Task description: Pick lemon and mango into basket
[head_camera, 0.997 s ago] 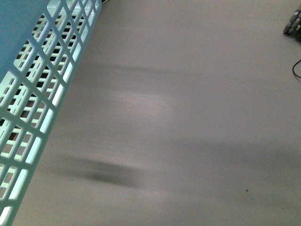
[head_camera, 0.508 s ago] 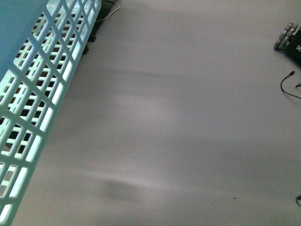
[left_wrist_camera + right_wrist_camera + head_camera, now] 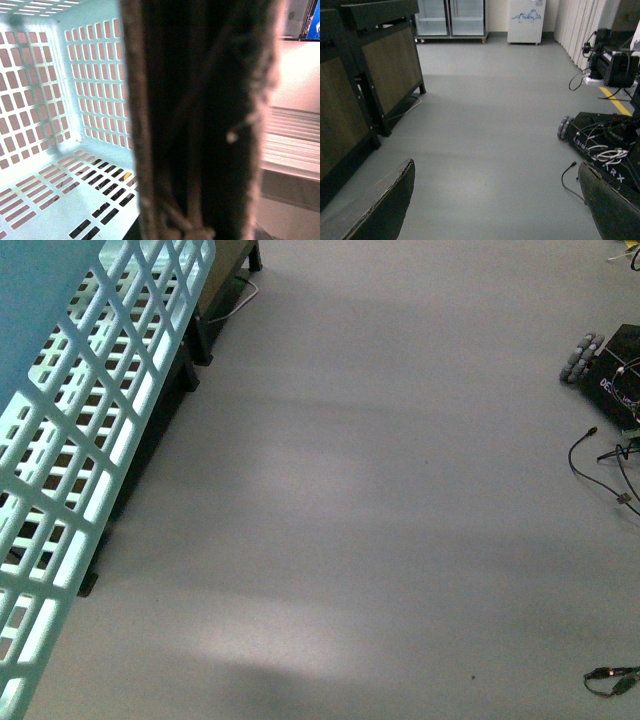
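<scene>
Basket (image 3: 40, 300), aqua and slotted, hangs close on our left above bare floor (image 3: 380, 490), seemingly being carried; what we see inside looks empty. Lemon and mango are out of sight. Right fingers (image 3: 380, 205) are spread apart, holding nothing; we cannot tell the left fingers' state.

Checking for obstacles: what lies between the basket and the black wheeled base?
Front view: bare grey floor up to the base, apart from dark furniture legs beside the basket.

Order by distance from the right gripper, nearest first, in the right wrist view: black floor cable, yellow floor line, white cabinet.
1. black floor cable, just before the right gripper.
2. yellow floor line, farther back.
3. white cabinet, at far wall.
</scene>
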`<state>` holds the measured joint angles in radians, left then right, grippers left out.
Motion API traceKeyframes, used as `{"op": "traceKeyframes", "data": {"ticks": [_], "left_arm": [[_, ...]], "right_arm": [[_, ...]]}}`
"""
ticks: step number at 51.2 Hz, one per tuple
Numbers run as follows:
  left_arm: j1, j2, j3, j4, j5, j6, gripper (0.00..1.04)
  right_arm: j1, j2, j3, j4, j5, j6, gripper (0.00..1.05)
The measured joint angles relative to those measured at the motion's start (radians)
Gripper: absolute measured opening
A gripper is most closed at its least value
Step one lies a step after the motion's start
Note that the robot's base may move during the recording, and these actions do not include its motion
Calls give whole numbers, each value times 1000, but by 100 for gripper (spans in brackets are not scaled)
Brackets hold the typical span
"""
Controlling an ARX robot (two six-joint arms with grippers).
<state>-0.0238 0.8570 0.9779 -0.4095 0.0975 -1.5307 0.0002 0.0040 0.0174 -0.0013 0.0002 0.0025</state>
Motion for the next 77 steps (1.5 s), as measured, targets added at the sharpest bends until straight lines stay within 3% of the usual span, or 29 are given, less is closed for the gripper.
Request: {"op": "traceKeyframes", "data": {"ticks": [77], "left_arm": [[-1,-3,2,0,5,-16,5]], "right_arm": [[0,0,0,0,3,0,96]]}}
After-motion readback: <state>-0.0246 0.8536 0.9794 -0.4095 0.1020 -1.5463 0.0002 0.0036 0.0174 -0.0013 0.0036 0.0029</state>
